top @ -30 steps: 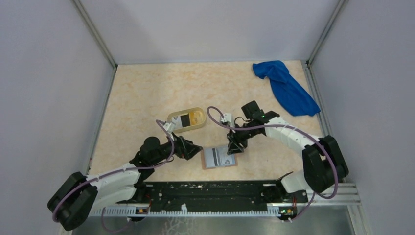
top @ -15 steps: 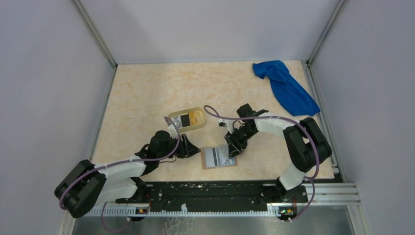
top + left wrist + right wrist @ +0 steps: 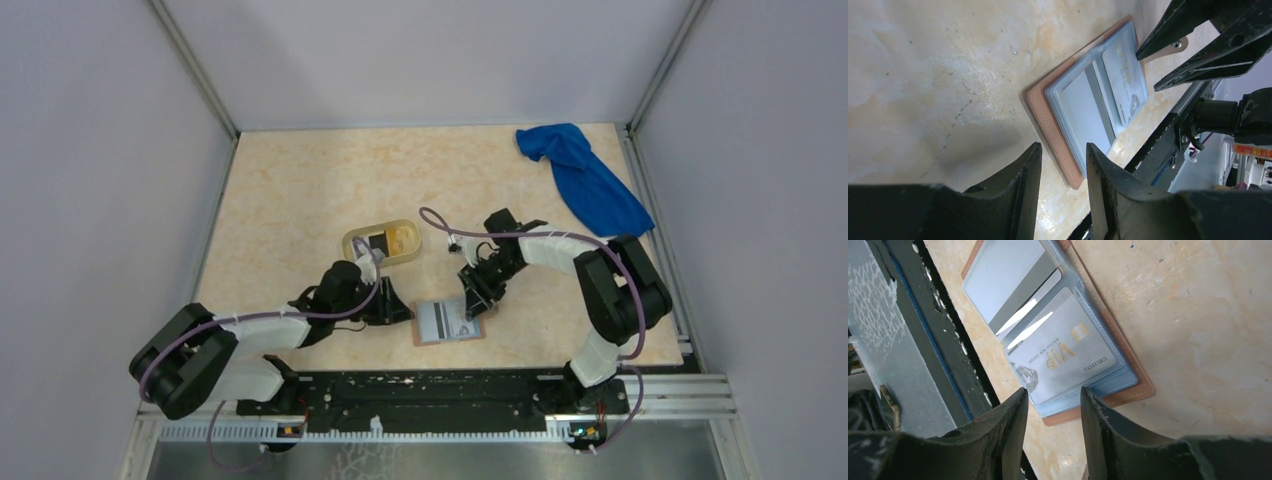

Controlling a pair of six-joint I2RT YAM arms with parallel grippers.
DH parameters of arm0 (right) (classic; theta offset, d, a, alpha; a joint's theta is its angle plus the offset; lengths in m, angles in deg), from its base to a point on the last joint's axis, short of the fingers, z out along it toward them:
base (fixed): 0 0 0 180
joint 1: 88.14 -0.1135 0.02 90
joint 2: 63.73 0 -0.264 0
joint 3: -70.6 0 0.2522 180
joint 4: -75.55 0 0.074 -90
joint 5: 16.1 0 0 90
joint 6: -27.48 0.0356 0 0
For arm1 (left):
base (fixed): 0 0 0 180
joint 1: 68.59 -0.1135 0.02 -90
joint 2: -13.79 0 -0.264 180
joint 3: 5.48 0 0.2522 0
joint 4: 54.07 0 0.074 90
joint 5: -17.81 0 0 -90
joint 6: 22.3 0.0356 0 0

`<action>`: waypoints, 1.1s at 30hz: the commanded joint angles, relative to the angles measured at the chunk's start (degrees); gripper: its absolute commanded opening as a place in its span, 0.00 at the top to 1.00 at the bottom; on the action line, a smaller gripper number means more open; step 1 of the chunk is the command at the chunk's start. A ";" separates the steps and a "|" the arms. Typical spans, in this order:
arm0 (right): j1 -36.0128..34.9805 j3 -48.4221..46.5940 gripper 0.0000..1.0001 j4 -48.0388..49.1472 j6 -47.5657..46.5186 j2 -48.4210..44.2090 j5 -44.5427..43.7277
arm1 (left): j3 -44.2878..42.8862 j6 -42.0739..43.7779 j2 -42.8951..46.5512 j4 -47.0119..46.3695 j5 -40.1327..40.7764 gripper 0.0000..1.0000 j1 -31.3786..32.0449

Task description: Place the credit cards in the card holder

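Seen from above, a blue cloth (image 3: pixel 585 180) is crumpled at the table's (image 3: pixel 300 190) far right corner, and a pale oval tray (image 3: pixel 347 243) sits just beyond the left gripper (image 3: pixel 400 310); the card holder (image 3: pixel 448 322) lies open near the front edge, flanked by both low, outstretched arms; through the left wrist, jaws are seen slightly parted, empty, by the holder's corner; through the right wrist, the right gripper (image 3: pixel 1053 390) is likewise parted over a VIP card (image 3: pixel 1063 360) lying in a slot.

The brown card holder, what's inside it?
The card holder lies open. One side holds a pale VIP card; the other side shows a striped card with a grey band. Whether more cards sit underneath these two is hidden.
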 commanded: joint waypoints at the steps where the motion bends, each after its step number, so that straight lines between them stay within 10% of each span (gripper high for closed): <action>1: 1.15 -2.58 0.56 0.22 0.71 1.05 2.44 | -1.75 0.92 -2.49 -1.19 -3.17 0.56 0.70; 33: 4.50 -5.89 0.51 0.13 11.96 6.67 5.14 | -3.66 -0.64 -9.82 -6.88 -5.23 0.56 2.23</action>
